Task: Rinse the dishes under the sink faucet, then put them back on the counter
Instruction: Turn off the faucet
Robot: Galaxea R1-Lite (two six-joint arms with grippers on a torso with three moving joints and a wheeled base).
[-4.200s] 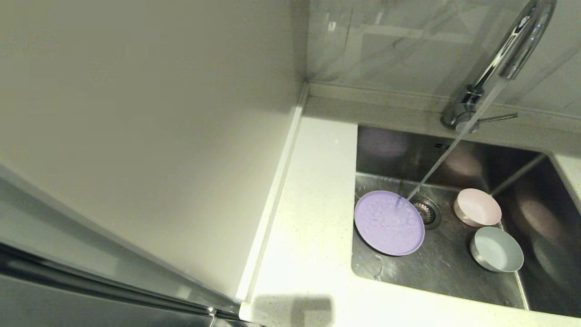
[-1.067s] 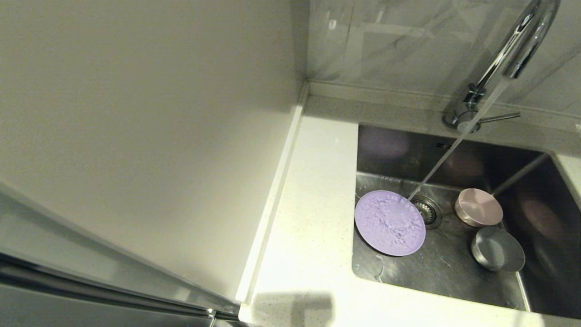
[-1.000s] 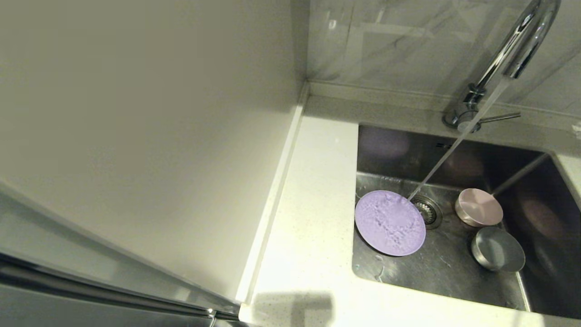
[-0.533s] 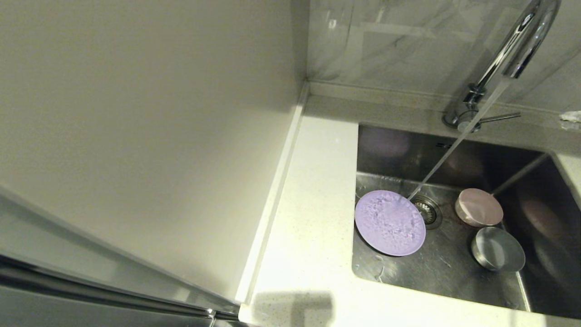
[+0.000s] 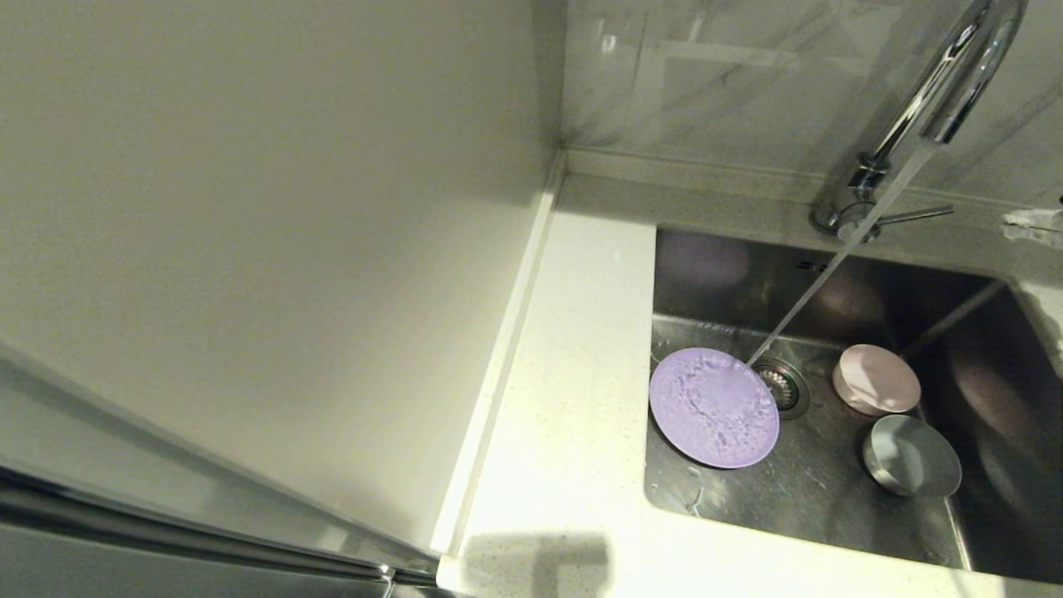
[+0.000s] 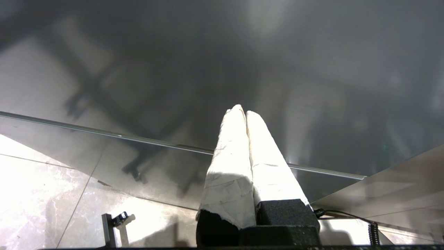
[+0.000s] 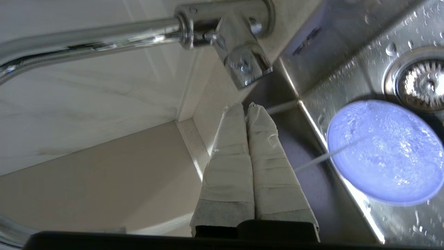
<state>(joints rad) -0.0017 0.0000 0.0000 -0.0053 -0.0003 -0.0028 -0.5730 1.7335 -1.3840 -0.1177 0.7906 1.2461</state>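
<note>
Both tape-wrapped fingers of the right gripper [image 7: 247, 106] press together on nothing, just beside the thin straight lever of the tall curved chrome gooseneck faucet [image 5: 934, 108]; the left gripper [image 6: 244, 111], likewise closed and empty, is parked away from the sink. Farther out, in the square stainless steel sink [image 5: 818, 490], the flat round lilac plate [image 5: 714, 408] lies under the running stream, left of the small pale pink bowl [image 5: 877, 379] and small blue-grey bowl [image 5: 912, 467]. Wet, thin and probably light, the plate will likely be slippery, so pinching its rim seems the best hold.

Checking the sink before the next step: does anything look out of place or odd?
Water from the faucet runs onto the plate, which partly covers the drain. Both bowls sit in the sink, away from the stream. Nothing looks spilled or damaged.
</note>
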